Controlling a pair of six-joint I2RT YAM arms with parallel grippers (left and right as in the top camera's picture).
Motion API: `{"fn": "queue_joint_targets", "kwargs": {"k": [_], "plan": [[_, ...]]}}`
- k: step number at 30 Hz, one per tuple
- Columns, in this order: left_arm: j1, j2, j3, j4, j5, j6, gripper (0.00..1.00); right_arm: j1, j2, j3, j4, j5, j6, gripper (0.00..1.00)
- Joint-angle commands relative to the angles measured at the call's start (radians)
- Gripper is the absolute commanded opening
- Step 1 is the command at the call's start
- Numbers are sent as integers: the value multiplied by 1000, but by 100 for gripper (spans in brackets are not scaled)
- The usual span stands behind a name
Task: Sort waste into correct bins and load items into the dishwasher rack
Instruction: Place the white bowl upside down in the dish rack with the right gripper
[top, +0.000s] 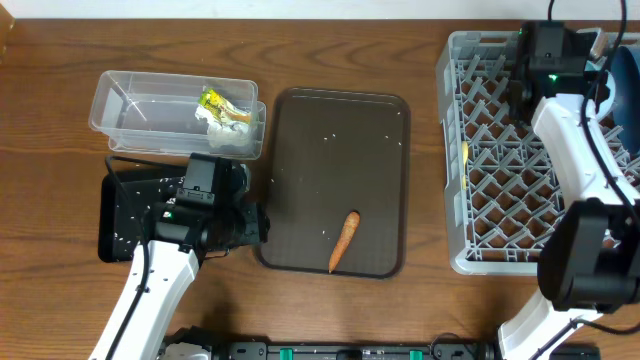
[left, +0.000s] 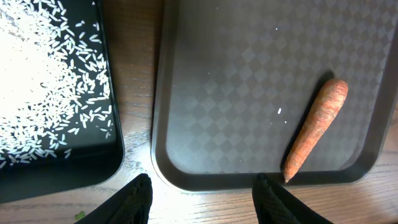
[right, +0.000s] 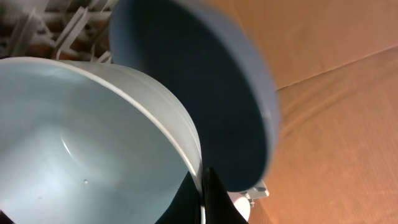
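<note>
Carrot (top: 344, 241): lies on the dark brown tray (top: 300, 150), thin tip near the tray's front lip; the only waste not in a bin.
Left fingers (left: 134, 202): spread apart and empty, hovering by the tray's left edge, just beside the black bin (top: 120, 200).
Step in hand (judged): pick up the carrot and drop it in the black bin with the rice (left: 37, 81).
Method: shift right along the tray, turn the wrist so you close across the carrot's thick half, not along it. Come down flat; the taper may roll or squirt out.
Right fingers (right: 214, 199): appear pinched on the rim of the white bowl (right: 74, 143), beside the blue plate (right: 211, 81).
Overhead only: shows the clear tub (top: 130, 110) holding tissue (top: 225, 130) and wrapper (top: 213, 100), and the right arm over the dishwasher rack (top: 480, 200) at the bench's (top: 300, 40) right side.
Left wrist only: shows the finger gap.
Right wrist only: shows the bowl grip; the overhead hides it.
</note>
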Motion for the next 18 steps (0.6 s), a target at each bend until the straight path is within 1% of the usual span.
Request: {"fn": "queue_joint_targets", "kwargs": {"k": [1, 5, 8, 15, 18], "plan": [[4, -3, 5, 1, -9, -2, 54, -2, 42, -2, 0, 32, -4, 1], [4, -3, 5, 3, -9, -2, 54, 3, 80, -3, -18, 28, 8, 1], [4, -3, 5, 11, -9, -2, 54, 12, 91, -8, -53, 11, 57, 1], [4, -3, 5, 19, -9, -2, 54, 52, 93, -9, -199, 1, 193, 1], [4, -3, 5, 21, -9, -2, 54, 75, 92, -9, -295, -18, 246, 1]]}}
